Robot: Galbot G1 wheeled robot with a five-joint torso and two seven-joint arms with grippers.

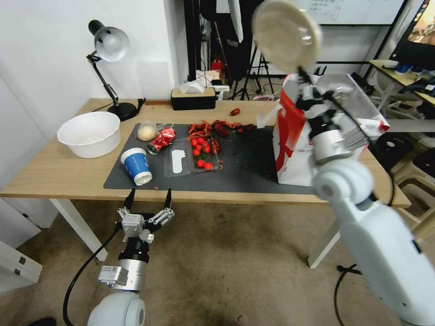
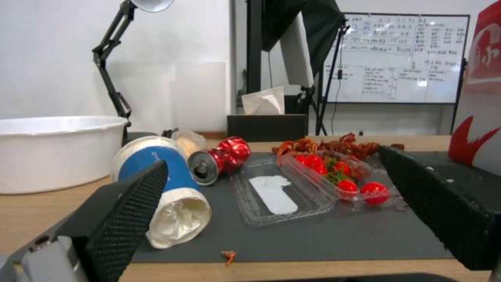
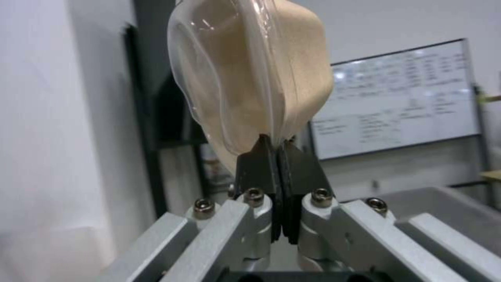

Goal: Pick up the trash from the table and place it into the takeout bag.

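I hold my right gripper (image 3: 271, 150) clamped on the beige shallow bowl's (image 1: 285, 34) rim, raised above the takeout bag (image 1: 294, 136) at the table's (image 1: 59, 174) right end so it can drop in, while my left gripper (image 1: 148, 199) waits spread apart just off the front edge.

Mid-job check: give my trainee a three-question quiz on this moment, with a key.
1. True or false: the right hand is shut on the beige shallow bowl.
2. Which item lies on its side at the mat's near-left corner? A) blue paper cup B) crushed red can C) large white bowl
3. Fill in: the open left hand hovers before the ____ edge.

Key: 1 true; 2 A; 3 table's.
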